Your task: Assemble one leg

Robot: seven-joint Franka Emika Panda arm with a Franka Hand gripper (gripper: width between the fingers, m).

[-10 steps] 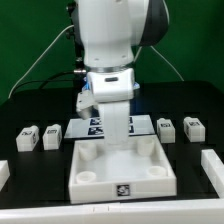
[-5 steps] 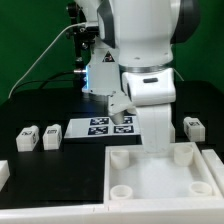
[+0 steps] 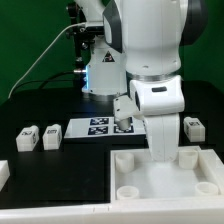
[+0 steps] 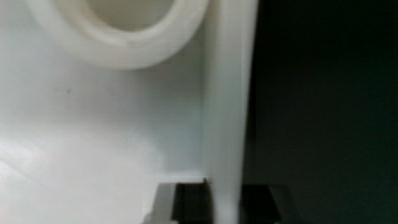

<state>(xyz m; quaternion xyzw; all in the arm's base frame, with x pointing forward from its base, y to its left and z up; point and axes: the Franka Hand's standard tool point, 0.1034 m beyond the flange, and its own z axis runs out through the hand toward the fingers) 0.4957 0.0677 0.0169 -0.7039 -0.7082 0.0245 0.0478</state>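
Note:
My gripper (image 3: 163,150) is shut on the back wall of the large white tray-like panel (image 3: 140,180), which lies at the front of the table on the exterior view's right. In the wrist view my gripper (image 4: 224,202) has one dark finger on each side of that thin wall (image 4: 224,100), beside a round socket (image 4: 134,25). Two legs (image 3: 27,137) (image 3: 51,134), small white blocks with tags, lie at the exterior view's left. A third leg (image 3: 195,127) lies at the right behind the panel. The arm hides the table behind it.
The marker board (image 3: 98,127) lies flat behind the panel, partly covered by the arm. A white block (image 3: 3,171) sits at the left edge. Cables run down at the back left. The table is black, with a green backdrop behind.
My gripper has dragged the panel toward the exterior view's right and slightly nearer the camera. The arm moved with it and now hides a fourth leg. The other legs have not moved.

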